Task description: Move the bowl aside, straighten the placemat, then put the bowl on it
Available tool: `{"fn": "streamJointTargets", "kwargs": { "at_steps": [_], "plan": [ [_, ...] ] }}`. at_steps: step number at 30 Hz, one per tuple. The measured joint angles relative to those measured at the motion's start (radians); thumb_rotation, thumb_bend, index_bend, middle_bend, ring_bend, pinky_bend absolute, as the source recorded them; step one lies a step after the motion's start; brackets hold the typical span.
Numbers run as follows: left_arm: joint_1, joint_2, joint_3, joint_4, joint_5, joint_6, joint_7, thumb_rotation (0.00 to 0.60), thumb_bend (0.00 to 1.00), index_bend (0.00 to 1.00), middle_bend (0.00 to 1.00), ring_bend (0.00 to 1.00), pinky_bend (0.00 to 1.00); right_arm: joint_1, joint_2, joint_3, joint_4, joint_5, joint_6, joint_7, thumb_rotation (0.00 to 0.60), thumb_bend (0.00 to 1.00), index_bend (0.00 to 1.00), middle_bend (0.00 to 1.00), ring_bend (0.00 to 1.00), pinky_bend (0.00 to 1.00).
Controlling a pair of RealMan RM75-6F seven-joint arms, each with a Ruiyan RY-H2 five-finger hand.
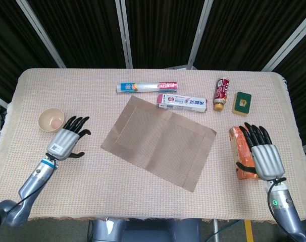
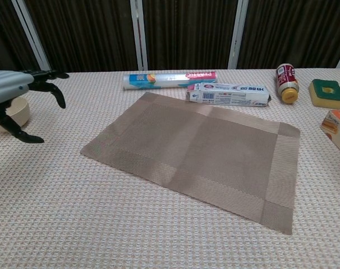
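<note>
A woven cloth covers the table [image 1: 153, 201], and on it the brown placemat [image 1: 160, 140] lies skewed, its corners pointing off at an angle. Along the placemat's far edge sits a long toothpaste box [image 1: 182, 103], touching or just overlapping that edge, and just beyond it a roll in a plastic wrapper [image 1: 147, 86]. To the right of the placemat an orange box [image 1: 242, 160] lies near the table's side, with the right hand [image 1: 261, 154] hovering over it, fingers spread and holding nothing. Farther back on that side lie a small red bottle [image 1: 221, 93] and a green sponge [image 1: 242, 103]. Left of the placemat, well apart from it, the left hand [image 1: 67, 141] hangs with fingers apart and empty, just beside the cream bowl [image 1: 52, 120]. In the chest view this hand [image 2: 13, 95] partly hides the bowl.
</note>
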Motion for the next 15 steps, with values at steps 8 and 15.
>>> {"fn": "streamJointTargets", "kwargs": {
  "at_steps": [8,15],
  "plan": [
    [-0.068,-0.132,0.001,0.17,0.004,-0.073,-0.022,0.6,0.2,0.36,0.0,0.0,0.0,-0.075,-0.046,-0.036,-0.017,-0.029,0.088,-0.064,0.6,0.0,0.0,0.0,0.0,0.0],
    [-0.113,-0.236,-0.001,0.301,-0.008,-0.122,-0.052,0.6,0.28,0.36,0.0,0.0,0.0,-0.088,-0.061,-0.035,0.005,-0.048,0.093,-0.087,0.6,0.0,0.0,0.0,0.0,0.0]
  ]
}}
